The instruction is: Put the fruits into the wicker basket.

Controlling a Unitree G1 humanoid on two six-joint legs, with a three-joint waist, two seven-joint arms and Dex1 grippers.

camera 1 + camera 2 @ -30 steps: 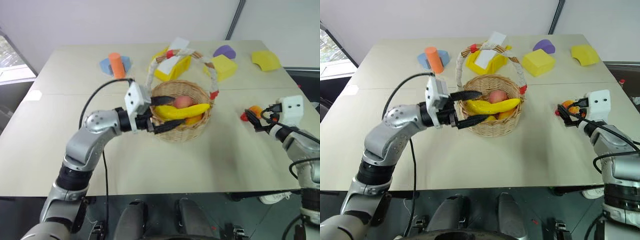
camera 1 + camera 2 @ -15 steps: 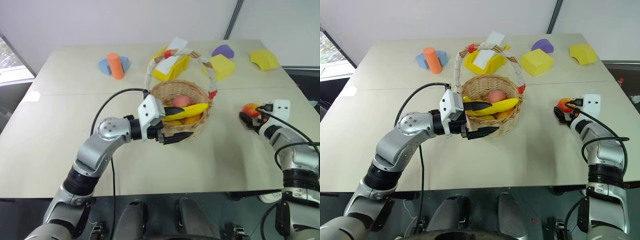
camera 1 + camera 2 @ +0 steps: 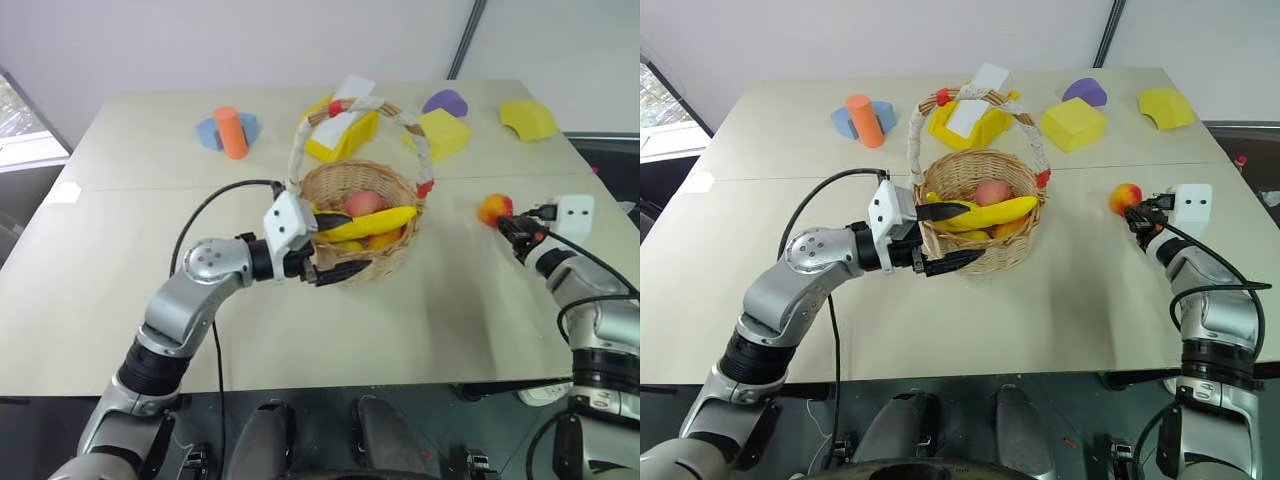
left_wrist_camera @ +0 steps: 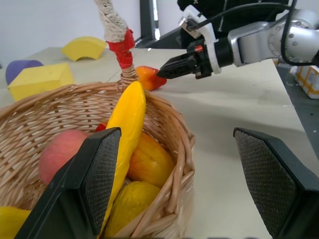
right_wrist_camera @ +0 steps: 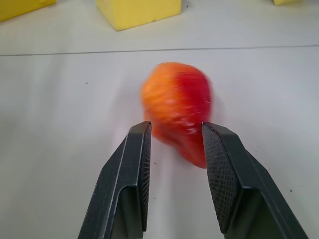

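The wicker basket (image 3: 978,205) stands near the middle of the table (image 3: 1060,300), its tall rope-wrapped handle (image 3: 1030,125) arching over it. Inside lie a long yellow banana (image 3: 990,213) resting across the top, a pinkish round fruit (image 3: 990,192) behind it, and orange and yellow pieces underneath.

One fruit is outside the basket — a red-orange mango (image 3: 1125,196) on the table well to the right of it. The right gripper (image 5: 174,144) is at the mango, its two black fingers partly closed with the near end of the fruit between their tips; whether the pads actually press it cannot be told.

The left gripper (image 3: 945,237) points level toward the basket's near-left side, jaws spread wide and holding nothing — one finger over the rim by the banana's end, the other outside the woven wall.

Farther back on the table are an orange cylinder (image 3: 866,120) on a blue block (image 3: 847,122), a yellow bin (image 3: 970,122) just behind the basket, a yellow foam block (image 3: 1076,124), a purple piece (image 3: 1088,92) and another yellow piece (image 3: 1167,107).
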